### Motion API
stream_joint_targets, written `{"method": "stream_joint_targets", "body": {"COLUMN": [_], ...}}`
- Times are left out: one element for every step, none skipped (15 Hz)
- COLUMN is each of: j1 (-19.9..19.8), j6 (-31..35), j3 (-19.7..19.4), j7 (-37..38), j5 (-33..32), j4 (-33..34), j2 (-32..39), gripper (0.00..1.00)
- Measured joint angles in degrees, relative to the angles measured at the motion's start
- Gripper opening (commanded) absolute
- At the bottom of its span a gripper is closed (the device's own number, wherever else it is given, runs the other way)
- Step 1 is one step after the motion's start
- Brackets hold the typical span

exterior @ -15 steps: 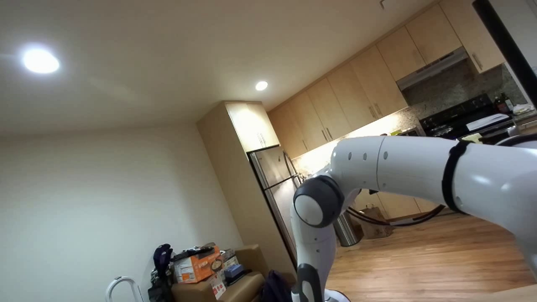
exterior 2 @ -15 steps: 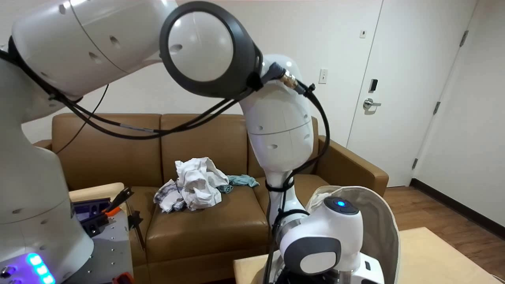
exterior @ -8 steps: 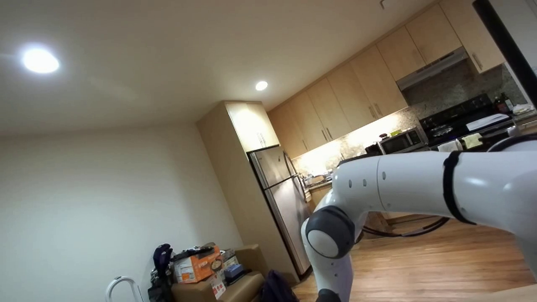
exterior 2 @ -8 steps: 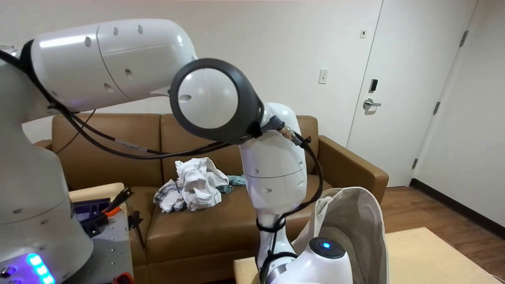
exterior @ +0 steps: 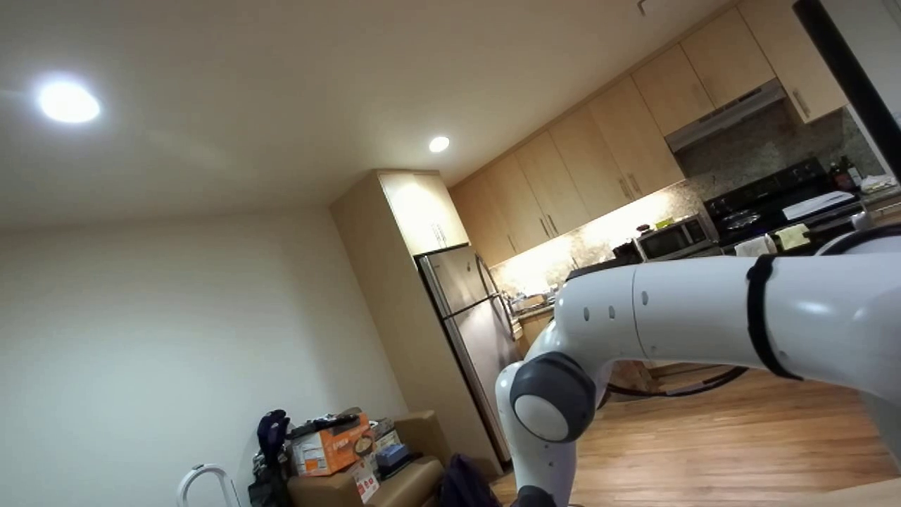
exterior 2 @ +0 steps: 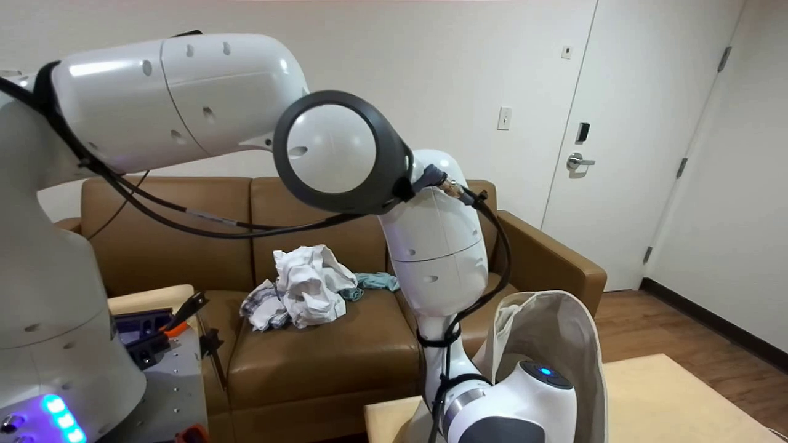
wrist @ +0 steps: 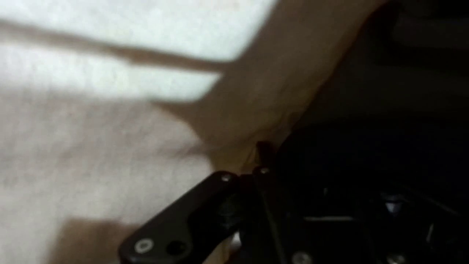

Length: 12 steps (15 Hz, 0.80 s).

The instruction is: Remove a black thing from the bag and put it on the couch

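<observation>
A beige cloth bag (exterior 2: 569, 335) stands upright on a wooden table. The arm's white hand section is lowered into its mouth, and the gripper is out of sight in both exterior views. In the wrist view, my gripper (wrist: 289, 176) is inside, close against the bag's pale fabric (wrist: 95, 157). One of its fingers (wrist: 264, 183) shows beside a very dark rounded mass, seemingly the black thing (wrist: 366, 154). Deep shadow hides the opposite finger, so whether the jaws grip that mass cannot be seen. Behind the bag is the brown couch (exterior 2: 326, 363).
Crumpled white cloth (exterior 2: 311, 289), a checked cloth (exterior 2: 266, 306) and a teal cloth (exterior 2: 377, 281) lie on the couch. The pale wooden table (exterior 2: 683, 400) extends right of the bag. An orange box (exterior: 341, 447) sits on brown furniture.
The arm first sank deeper into the bag. Over the last half second the hand shifted slightly right and up in an exterior view. The cloths on the couch stayed put.
</observation>
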Motion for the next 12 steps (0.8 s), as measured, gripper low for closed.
{"method": "stream_joint_targets", "body": {"j1": [0.0, 0.0, -0.1, -0.3, -0.5, -0.8, -1.3, -2.0, -2.8, -3.8, -4.8, -6.0], "j6": [-1.6, -2.6, -3.6, -4.6, -5.0, -5.2, -5.2, -5.2, -5.2, -5.2, -5.2, -5.1], "j3": [0.1, 0.2, 0.4, 0.7, 1.0, 1.5, 2.0, 2.9, 3.9, 5.0, 6.2, 7.6], "j7": [0.0, 0.1, 0.1, 0.3, 0.4, 0.4, 0.4, 0.4, 0.4, 0.4, 0.3, 0.2], "j5": [0.0, 0.1, 0.3, 0.4, 0.8, 1.3, 2.0, 2.8, 3.9, 5.0, 6.0, 7.0], "j4": [0.4, 0.6, 0.8, 0.8, 0.8, 0.7, 0.6, 0.4, 0.2, 0.0, -0.4, -1.0], "j2": [-0.3, -0.7, -1.3, -2.1, -3.0, -4.1, -5.3, -6.9, -8.6, -10.5, -12.5, -14.9], "gripper": [0.05, 0.03, 0.06, 0.07, 0.07, 0.08, 0.08, 0.07, 0.06, 0.07, 0.06, 0.07]}}
